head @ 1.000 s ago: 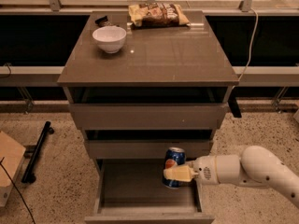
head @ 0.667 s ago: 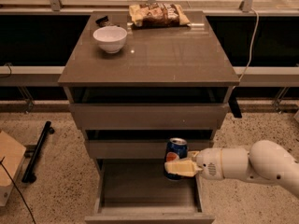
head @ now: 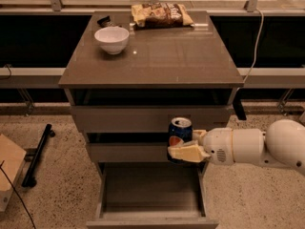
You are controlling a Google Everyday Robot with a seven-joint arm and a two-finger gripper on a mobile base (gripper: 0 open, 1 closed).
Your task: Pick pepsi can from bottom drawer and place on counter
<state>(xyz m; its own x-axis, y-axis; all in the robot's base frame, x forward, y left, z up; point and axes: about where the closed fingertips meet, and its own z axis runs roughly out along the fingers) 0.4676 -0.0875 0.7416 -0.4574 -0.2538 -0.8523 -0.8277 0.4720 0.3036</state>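
Camera view: tool [head: 188, 151] is clenched on the pepsi can [head: 180, 128], pale fingers wrapped round its lower half, silver top and blue upper wall showing above them

Can is upright, in the air over the open bottom drawer [head: 152, 190], level with the fronts of the two upper drawers [head: 138, 119], well below the surface [head: 167, 61]. Drawer floor under it looks bare

Handling, as we judge it:
- thin metal wall, stiff until squeezed hard, then it dents; we want firm but not crushing force
- glossy painted skin, so likely slippery; a side grip on the round body relies on friction alone
- can't tell whether it's full; if full, the weight above a low grip could tip it in the fingers on a fast move
- best hold is across the mid-body, fingers on opposite sides, axis vertical; current hold sits a bit low but looks square

Next we'd need height to clear the surface's front edge, then set it down flat on the bare front area, apart from the white bowl [head: 111, 39] and the snack bag [head: 161, 14] at the back
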